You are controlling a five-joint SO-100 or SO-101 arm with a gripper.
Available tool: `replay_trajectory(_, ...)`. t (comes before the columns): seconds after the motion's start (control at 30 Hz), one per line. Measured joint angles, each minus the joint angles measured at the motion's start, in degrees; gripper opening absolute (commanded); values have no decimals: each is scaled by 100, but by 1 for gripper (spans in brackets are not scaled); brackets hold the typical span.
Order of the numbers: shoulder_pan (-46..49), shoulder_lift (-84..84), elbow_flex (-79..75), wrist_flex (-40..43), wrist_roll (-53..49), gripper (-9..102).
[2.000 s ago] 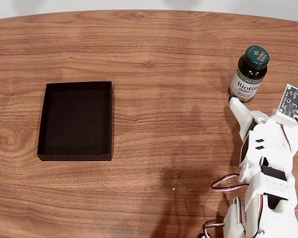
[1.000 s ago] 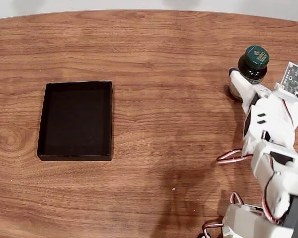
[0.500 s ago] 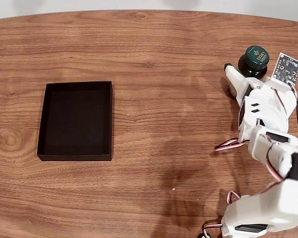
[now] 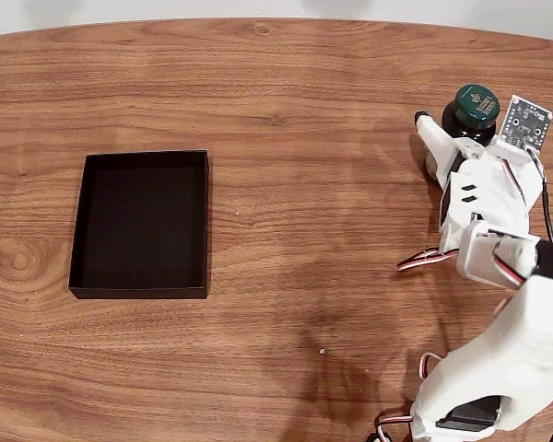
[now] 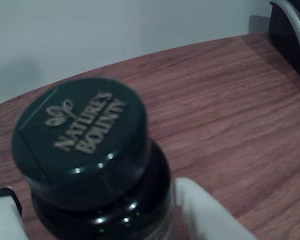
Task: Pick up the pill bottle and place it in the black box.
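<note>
The wood-grain tabletop (image 4: 304,110) is meeting a pale wall at 12 o'clock. Spread fingers (image 4: 430,138) are flanking the upright Biotin pill bottle (image 4: 474,112) at 2 o'clock; the black box (image 4: 140,224) is sitting at 9 o'clock.

A wooden table (image 4: 295,110) carries the black box (image 4: 140,224) and, well apart, the pill bottle (image 4: 476,109).

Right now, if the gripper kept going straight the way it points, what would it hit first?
The pill bottle: the gripper already has it between its jaws, so it would meet the bottle at once. Beyond lies bare table, though depth is hard to judge.
</note>
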Motion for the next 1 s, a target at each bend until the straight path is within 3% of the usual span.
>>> replay_trajectory(0.4,-105,-422,-141,-729,-272,25)
replay_trajectory(0.7,-246,-237,79,-703,-466,18)
replay_trajectory(1.0,-642,826,844,-149,-562,17)
